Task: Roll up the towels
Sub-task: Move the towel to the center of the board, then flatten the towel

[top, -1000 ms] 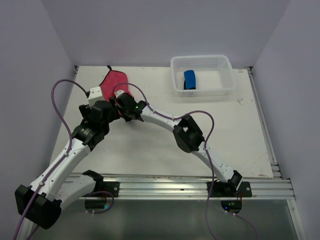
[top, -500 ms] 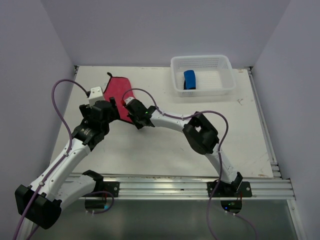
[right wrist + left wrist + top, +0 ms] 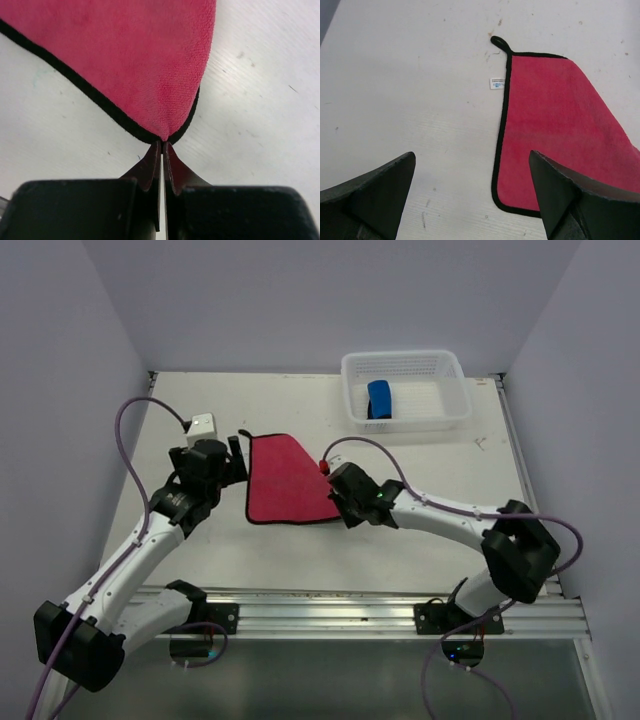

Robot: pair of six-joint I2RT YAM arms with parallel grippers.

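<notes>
Towels look half done | pink-red towel (image 3: pixel 288 480) flat, unrolled on table (image 3: pixel 300 405) | white mesh basket (image 3: pixel 400 355) far right holds rolled blue towel (image 3: pixel 379 400) | left gripper (image 3: pixel 470 155) wide open, empty, beside it | right gripper (image 3: pixel 162 145) pinching its corner

A spread towel (image 3: pixel 288 480) is laid on the table (image 3: pixel 420 470), left of the middle. The left gripper (image 3: pixel 236 450) is set just beside its left edge, and its right corner is pinched in the right gripper (image 3: pixel 328 468). A basket (image 3: pixel 400 357) is placed at the far right, well apart from that towel, and a rolled towel (image 3: pixel 379 399) is kept inside it, left of centre.
</notes>
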